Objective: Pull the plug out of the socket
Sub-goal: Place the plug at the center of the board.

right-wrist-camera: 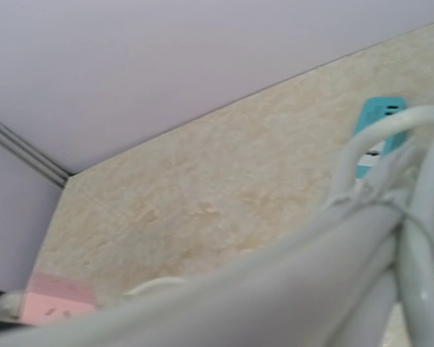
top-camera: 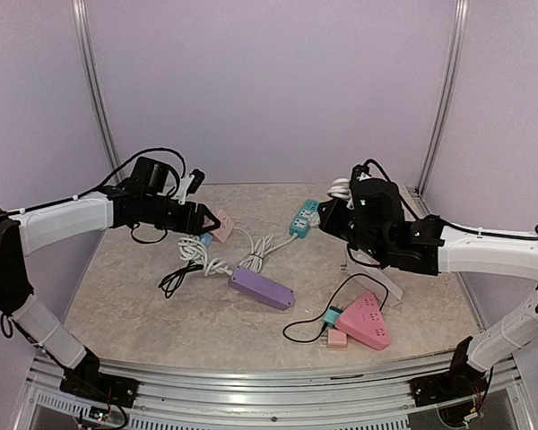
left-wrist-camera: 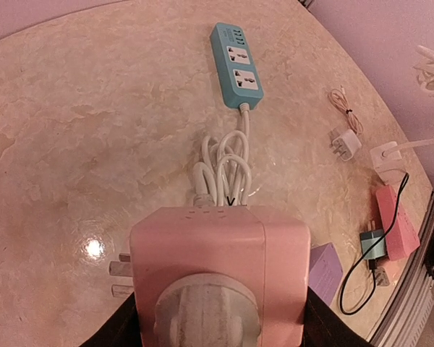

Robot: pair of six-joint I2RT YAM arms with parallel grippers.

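The left tool is partly closed on a pink socket block, its dark fingers pressed against the block's two sides and holding it above the counter. A round white plug is seated in the face of the block nearest the wrist camera. Two metal prongs stick out from the block's left side.

Beyond the block, a coiled cord lies on the counter and runs to a teal power strip near the back. A purple power strip lies just beside the coil, toward the front.

The right tool is raised at the right side with its jaws closed. It appears to pinch a bundle of white cable, which fills much of the right wrist view, too close and blurred to show the contact clearly.

Below that arm, a pink triangular power strip rests near the front edge. A small teal adapter on a black cord is at its left end.
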